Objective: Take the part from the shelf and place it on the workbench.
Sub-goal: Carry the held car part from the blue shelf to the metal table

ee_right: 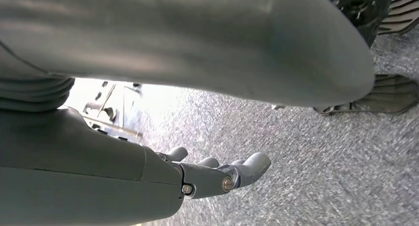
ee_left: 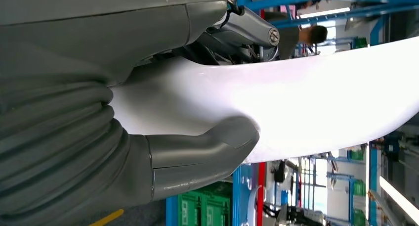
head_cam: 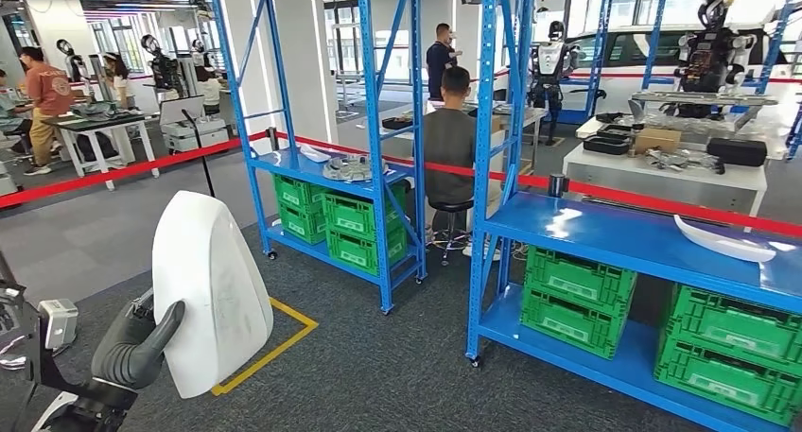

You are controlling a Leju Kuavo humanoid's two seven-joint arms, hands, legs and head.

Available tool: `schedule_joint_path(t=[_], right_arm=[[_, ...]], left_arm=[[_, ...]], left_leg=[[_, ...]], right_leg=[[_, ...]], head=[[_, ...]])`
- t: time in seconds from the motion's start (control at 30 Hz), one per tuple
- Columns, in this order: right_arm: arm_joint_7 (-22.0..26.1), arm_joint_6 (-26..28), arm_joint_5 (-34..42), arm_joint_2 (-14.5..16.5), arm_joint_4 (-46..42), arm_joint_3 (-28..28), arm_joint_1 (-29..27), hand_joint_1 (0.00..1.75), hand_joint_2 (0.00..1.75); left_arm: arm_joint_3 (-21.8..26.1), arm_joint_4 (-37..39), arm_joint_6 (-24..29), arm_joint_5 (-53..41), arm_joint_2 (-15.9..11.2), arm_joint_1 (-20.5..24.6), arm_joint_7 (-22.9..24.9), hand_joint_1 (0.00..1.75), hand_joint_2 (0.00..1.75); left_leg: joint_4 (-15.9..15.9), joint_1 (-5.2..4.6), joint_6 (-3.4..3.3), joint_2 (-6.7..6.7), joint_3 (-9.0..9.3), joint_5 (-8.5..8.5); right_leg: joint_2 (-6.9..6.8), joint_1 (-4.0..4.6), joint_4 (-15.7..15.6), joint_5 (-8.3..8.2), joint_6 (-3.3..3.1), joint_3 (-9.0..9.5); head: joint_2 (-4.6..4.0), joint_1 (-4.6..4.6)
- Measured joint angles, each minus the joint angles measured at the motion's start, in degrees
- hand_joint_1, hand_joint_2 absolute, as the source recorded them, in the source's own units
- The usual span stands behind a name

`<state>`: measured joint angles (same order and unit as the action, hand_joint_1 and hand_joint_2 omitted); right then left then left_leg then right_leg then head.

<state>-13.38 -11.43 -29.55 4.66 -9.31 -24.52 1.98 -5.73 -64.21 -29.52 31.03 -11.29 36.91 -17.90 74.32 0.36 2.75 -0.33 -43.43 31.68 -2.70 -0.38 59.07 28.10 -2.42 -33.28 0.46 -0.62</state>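
— What did the left robot hand [head_cam: 132, 349] have at that moment?

— On my head feed it gripped the part [head_cam: 210, 290], a white curved shell, held upright at the lower left, over the grey carpet [head_cam: 378, 375] and just beside a yellow floor line [head_cam: 274, 349]. The left wrist camera showed the thumb [ee_left: 207, 154] pressed across one face of the shell and the darker fingers [ee_left: 247, 30] behind the other face, so the part [ee_left: 296, 97] sat clamped between them.

— And the right robot hand [ee_right: 217, 174]?

— I saw it hanging over the carpet with nothing in it, fingers apart and stretched out almost straight.

— Where were the shelves?

— Two blue racks stood ahead. The near shelf [head_cam: 605, 233] on the right carried another white shell [head_cam: 723, 238] on its top level, with green crates [head_cam: 577, 300] below. The farther shelf [head_cam: 322, 167] held more green crates. The held part was well apart from both.

— Anyone nearby?

— A person [head_cam: 450, 139] sat on a stool between the racks, back to me. Behind a red barrier tape [head_cam: 123, 172] stood a white desk [head_cam: 662, 172] with black trays and boxes on it.
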Motion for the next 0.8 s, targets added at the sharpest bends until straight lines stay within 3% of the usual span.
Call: schedule_joint_path(t=[0.03, 0.1, 0.17, 0.2, 0.27, 0.33, 0.4, 0.47, 0.5, 0.53, 0.57, 0.63, 0.7, 0.77, 0.8], right_arm=[[0.0, 0.0, -0.1, 0.0, 0.0, 0.0, 0.0, 0.0, 0.0], [0.0, -0.1, -0.2, 0.0, 0.0, 0.0, 0.1, 0.0, 0.0], [0.0, -0.2, -0.3, 0.0, 0.0, -0.1, 0.1, 0.0, 0.0], [0.0, -0.3, -0.3, 0.1, 0.0, -0.1, 0.2, 0.0, 0.0], [0.0, -0.4, -0.3, 0.1, 0.0, -0.1, 0.3, 0.0, 0.0], [-0.1, -0.6, -0.3, 0.1, 0.0, -0.1, 0.4, 0.0, 0.0], [0.2, -0.7, -0.3, 0.1, 0.0, -0.1, 0.3, 0.0, 0.0], [0.3, -0.7, -0.4, 0.1, 0.0, -0.1, 0.0, 0.0, 0.0], [0.2, -0.7, -0.4, 0.1, 0.0, -0.1, -0.1, 0.0, 0.0], [0.0, -0.7, -0.5, 0.1, 0.0, -0.1, -0.1, 0.0, 0.0], [-0.1, -0.7, -0.5, 0.1, 0.0, -0.1, -0.1, 0.0, 0.0], [-0.1, -0.6, -0.7, 0.1, 0.0, -0.1, 0.0, 0.0, 0.0], [0.0, -0.5, -0.9, 0.0, 0.0, -0.1, 0.0, 0.0, 0.0], [-0.3, -0.4, -1.0, 0.1, -0.1, -0.1, 0.0, 0.0, 0.0], [-0.5, -0.4, -1.1, 0.1, -0.1, -0.1, 0.1, 0.0, 0.0]], left_arm=[[0.0, -0.1, 0.1, 0.1, 0.0, -0.1, 0.0, 1.75, 1.75], [0.0, -0.6, 0.2, 0.5, 0.0, 0.0, 0.1, 1.75, 1.75], [0.0, -1.0, 0.2, 0.8, 0.1, 0.1, 0.0, 1.75, 1.75], [0.1, -1.2, 0.3, 1.0, 0.1, 0.2, 0.0, 1.75, 1.75], [0.2, -1.3, 0.4, 1.1, 0.0, 0.1, 0.0, 1.75, 1.75], [0.3, -1.5, 0.4, 1.2, -0.1, 0.2, -0.1, 1.75, 1.75], [0.4, -1.6, 0.5, 1.3, 0.1, 0.3, -0.1, 1.75, 1.75], [0.4, -1.5, 0.6, 1.3, 0.4, -0.1, -0.1, 1.75, 1.75], [0.4, -1.4, 0.6, 1.3, 0.4, -0.3, -0.1, 1.75, 1.75], [0.4, -1.4, 0.6, 1.3, 0.5, -0.5, -0.1, 1.75, 1.75], [0.4, -1.3, 0.6, 1.4, 0.5, -0.6, -0.1, 1.75, 1.75], [0.4, -1.3, 0.6, 1.4, 0.5, -0.6, -0.2, 1.75, 1.75], [0.4, -1.3, 0.6, 1.5, 0.5, -0.6, -0.3, 1.75, 1.75], [0.5, -1.2, 0.6, 1.5, 0.2, -0.7, -0.4, 1.75, 1.75], [0.5, -1.2, 0.6, 1.6, 0.0, -0.7, -0.5, 1.75, 1.75]], left_leg=[[-2.2, -0.03, -0.1, 0.28, 1.41, -1.34], [-10.3, -0.51, -0.69, 2.66, 6.09, -4.3], [-15.4, -1.16, -1.58, 4.55, 8.97, -5.42], [-16.0, -1.44, -1.96, 4.43, 9.2, -5.37], [-16.3, -1.37, -2.65, 2.85, 9.2, -5.79], [-16.7, -1.01, -3.23, 1.5, 9.37, -6.22], [-16.9, -0.76, -3.6, 0.17, 9.32, -6.42], [-16.7, -0.72, -3.75, -1.47, 9.08, -6.48], [-16.6, -0.71, -3.75, -2.32, 9.0, -6.5], [-16.5, -0.69, -3.71, -3.15, 8.95, -6.49], [-16.3, -0.65, -3.61, -3.95, 8.92, -6.46], [-15.8, -0.6, -3.17, -5.43, 8.67, -6.34], [-15.6, -0.52, -2.46, -6.75, 8.21, -6.41], [-15.8, -0.37, -1.67, -7.7, 7.8, -6.72], [-15.6, -0.39, -1.37, -6.92, 7.53, -6.58]], right_leg=[[-0.8, 0.03, 0.0, 0.03, 0.03, 0.01], [-2.26, 0.23, 0.1, 0.22, 0.27, 0.18], [-3.47, 0.43, 0.1, 0.44, 0.76, 0.37], [-4.13, 0.47, 0.1, 0.52, 1.04, 0.46], [-5.21, 0.34, 0.0, 0.7, 1.63, 0.69], [-3.05, 0.14, 1.8, 1.98, 2.28, 0.12], [0.74, -0.02, 8.3, 5.3, 2.66, -2.87], [2.22, -0.02, 15.5, 7.84, 2.71, -6.67], [2.45, -0.02, 16.6, 7.54, 2.65, -7.43], [2.63, -0.03, 15.4, 6.15, 2.55, -7.08], [3.16, -0.09, 11.9, 3.98, 2.45, -5.6], [5.6, -0.31, 4.2, 0.82, 2.24, -2.06], [6.8, -0.33, 0.9, 0.23, 2.01, -0.54], [5.42, -0.18, 0.5, 0.0, 1.4, -0.31], [4.76, -0.18, 0.2, -0.18, 1.0, -0.15]], head=[[0.0, -0.01], [0.0, -0.03], [0.0, 0.01], [0.0, 0.02], [0.0, 0.04], [0.0, 0.12], [0.0, 0.28], [0.0, 0.4], [0.0, 0.45], [0.0, 0.48], [0.0, 0.51], [0.0, 0.52], [0.0, 0.49], [0.0, 0.47], [0.0, 0.41]])
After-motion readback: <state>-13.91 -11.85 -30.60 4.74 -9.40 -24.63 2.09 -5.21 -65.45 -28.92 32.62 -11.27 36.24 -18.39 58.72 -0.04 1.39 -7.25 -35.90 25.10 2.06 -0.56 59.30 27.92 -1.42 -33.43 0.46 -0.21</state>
